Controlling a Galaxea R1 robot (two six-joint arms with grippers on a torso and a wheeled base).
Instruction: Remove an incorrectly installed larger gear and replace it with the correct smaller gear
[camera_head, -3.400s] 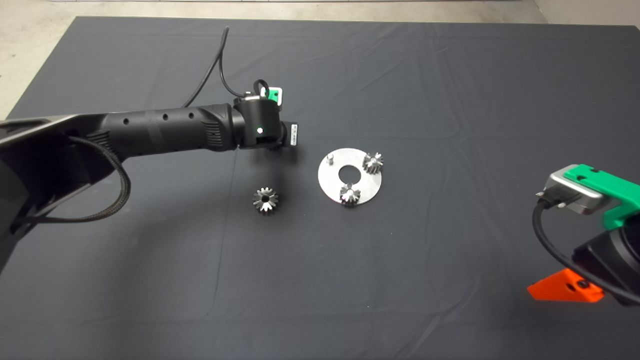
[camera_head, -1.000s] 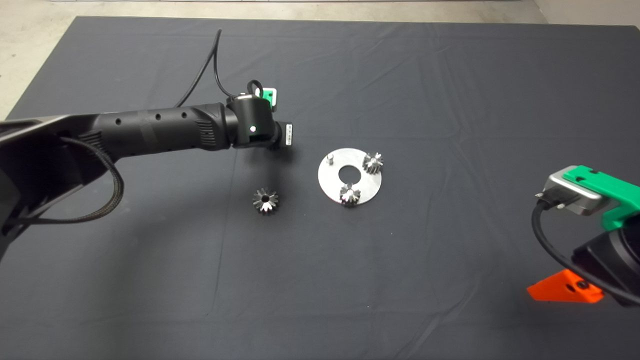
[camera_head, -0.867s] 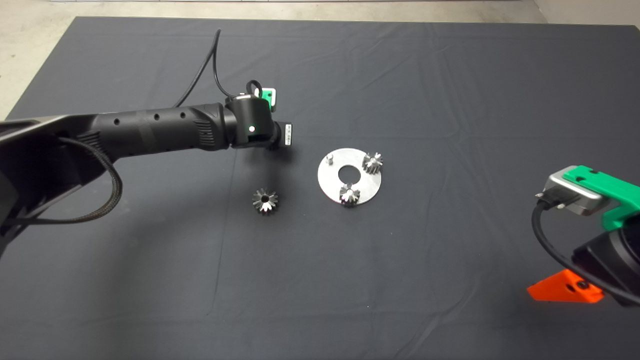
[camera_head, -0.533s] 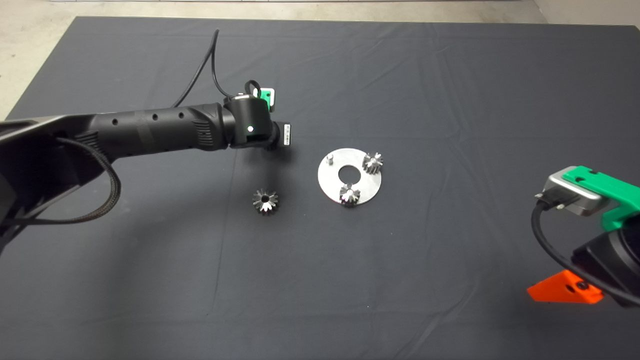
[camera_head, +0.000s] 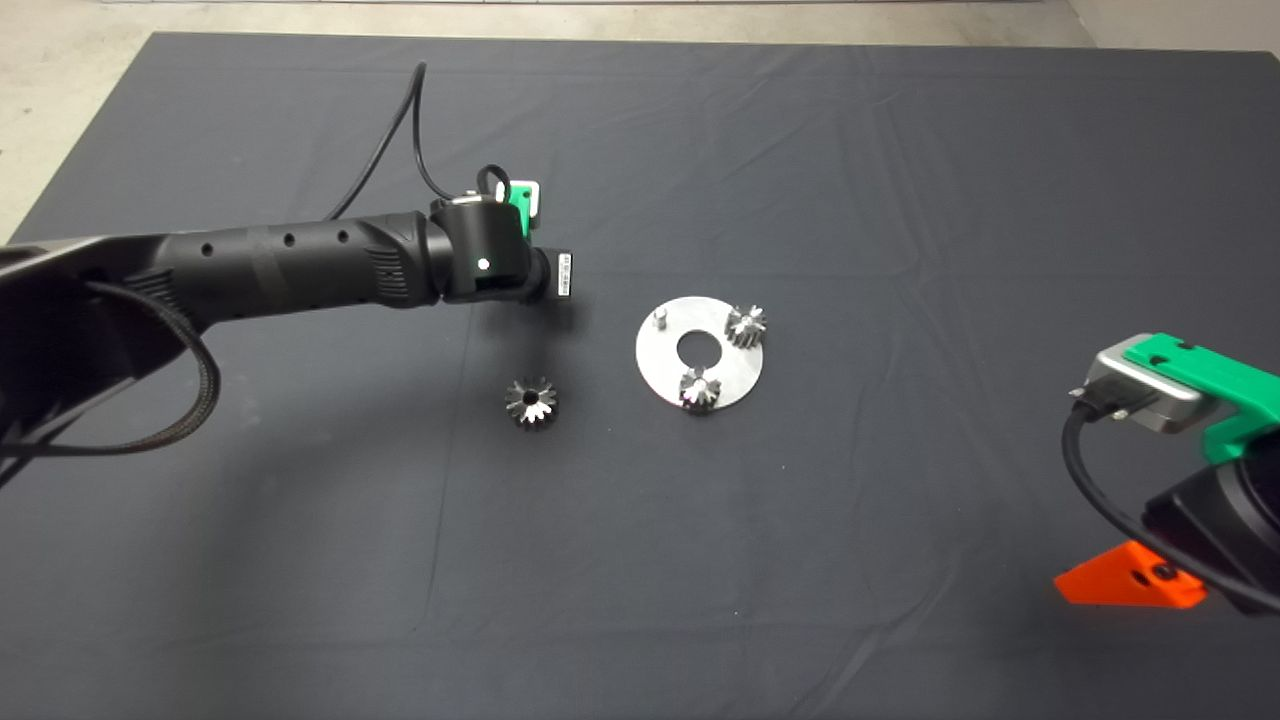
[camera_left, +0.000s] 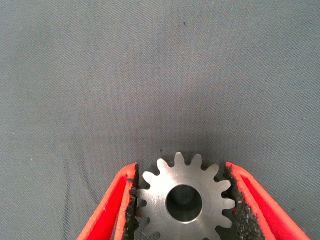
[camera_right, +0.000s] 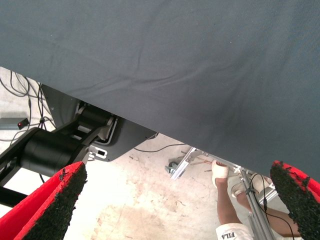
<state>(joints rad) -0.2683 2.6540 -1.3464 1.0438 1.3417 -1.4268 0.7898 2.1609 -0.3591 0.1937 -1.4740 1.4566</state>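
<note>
Head view, creased dark mat (camera_head: 800, 150), pale concrete floor (camera_head: 60, 60) beyond

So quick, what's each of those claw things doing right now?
Left gripper: closed on the smaller gear, above the mat.
Right gripper: open, holding nothing, parked at the mat's lower right edge.

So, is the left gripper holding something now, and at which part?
Yes: the left gripper holds the smaller gear by its toothed rim, one pad on each opposite side.
</note>
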